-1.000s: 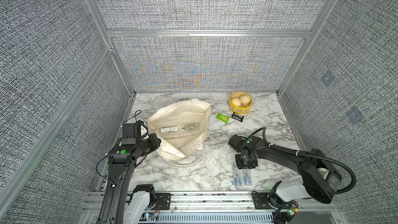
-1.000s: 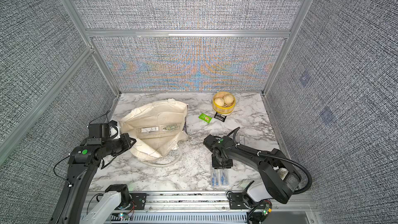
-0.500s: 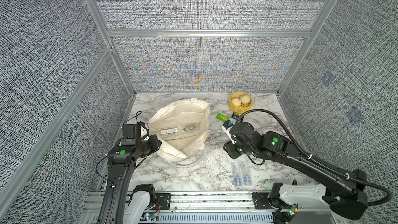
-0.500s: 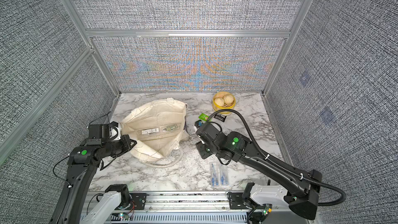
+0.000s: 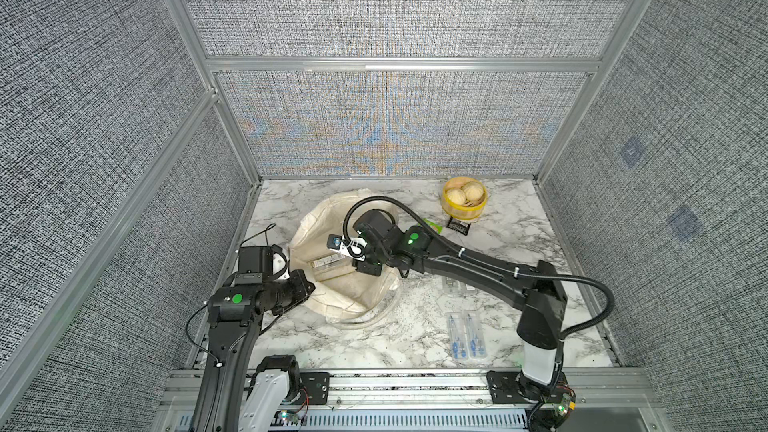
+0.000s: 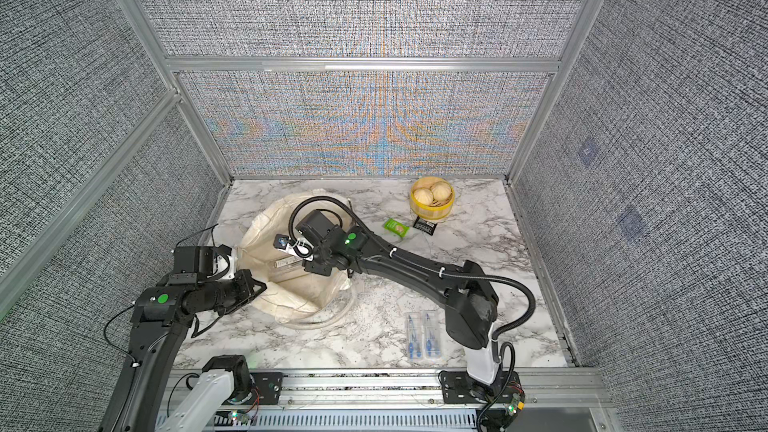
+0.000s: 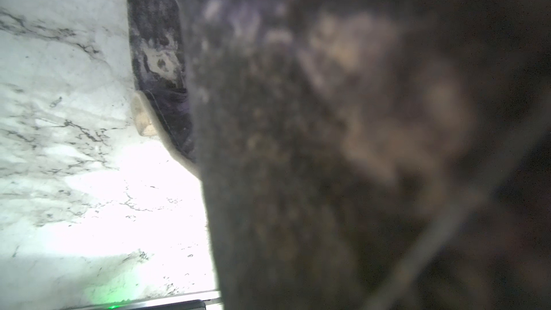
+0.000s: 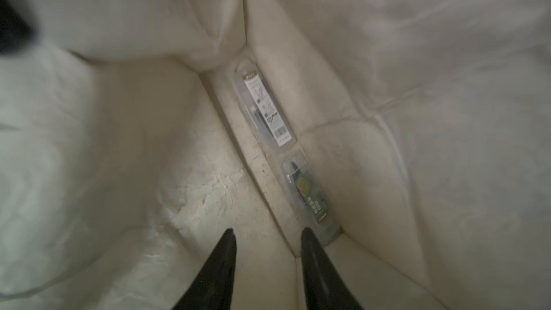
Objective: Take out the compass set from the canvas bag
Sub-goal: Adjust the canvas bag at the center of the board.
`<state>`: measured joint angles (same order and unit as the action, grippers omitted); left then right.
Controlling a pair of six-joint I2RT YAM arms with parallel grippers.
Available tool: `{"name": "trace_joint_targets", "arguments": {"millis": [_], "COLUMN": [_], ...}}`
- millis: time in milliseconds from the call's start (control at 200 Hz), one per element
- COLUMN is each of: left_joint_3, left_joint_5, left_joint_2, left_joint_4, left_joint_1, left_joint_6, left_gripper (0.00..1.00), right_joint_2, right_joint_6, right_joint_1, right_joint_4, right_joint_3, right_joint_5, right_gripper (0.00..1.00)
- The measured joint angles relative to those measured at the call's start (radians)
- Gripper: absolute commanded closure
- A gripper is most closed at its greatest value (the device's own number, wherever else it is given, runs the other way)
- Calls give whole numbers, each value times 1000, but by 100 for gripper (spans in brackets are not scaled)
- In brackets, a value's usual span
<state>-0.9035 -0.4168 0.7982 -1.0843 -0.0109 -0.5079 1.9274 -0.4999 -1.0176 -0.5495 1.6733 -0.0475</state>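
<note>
Two compass sets (image 8: pixel 268 108) in canvas bag (image 5: pixel 345 297) | labels unreadable | barcode visible

Yellow steamer basket (image 5: pixel 464 203) at back right of marble table (image 5: pixel 519 251), holding pale buns (image 5: pixel 473 192). Small black packet (image 5: pixel 459 227) just in front of it; green packet (image 6: pixel 395 227) beside that. Grey woven panels (image 5: pixel 395 6) wall the enclosure.
</note>
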Motion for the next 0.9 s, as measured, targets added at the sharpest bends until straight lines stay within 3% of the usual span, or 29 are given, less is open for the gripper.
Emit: {"name": "trace_joint_targets", "arguments": {"millis": [115, 165, 375, 530, 605, 830, 900], "left_joint_3": [-17, -25, -37, -37, -36, 5, 13], "left_joint_5": [17, 24, 25, 22, 21, 33, 42], "left_joint_2": [24, 32, 44, 56, 52, 23, 22], "left_joint_4": [-26, -38, -71, -70, -71, -60, -60], "left_joint_1": [0, 0, -1, -1, -2, -3, -3], "left_joint_6": [6, 8, 7, -2, -17, -24, -23], "left_gripper": [100, 87, 67, 65, 69, 100, 100], "right_joint_2": [18, 10, -39, -47, -47, -44, -21], "right_joint_6": [21, 48, 178, 248, 270, 266, 225], "right_joint_1": [-3, -7, -63, -105, -108, -96, -79], "right_joint_4": [26, 56, 208, 299, 321, 321, 326], "right_joint_3": [-85, -130, -347, -420, -423, -324, -266], "right_joint_5": [31, 42, 70, 71, 67, 32, 42], "right_gripper": [61, 61, 61, 60, 60, 55, 54]}}
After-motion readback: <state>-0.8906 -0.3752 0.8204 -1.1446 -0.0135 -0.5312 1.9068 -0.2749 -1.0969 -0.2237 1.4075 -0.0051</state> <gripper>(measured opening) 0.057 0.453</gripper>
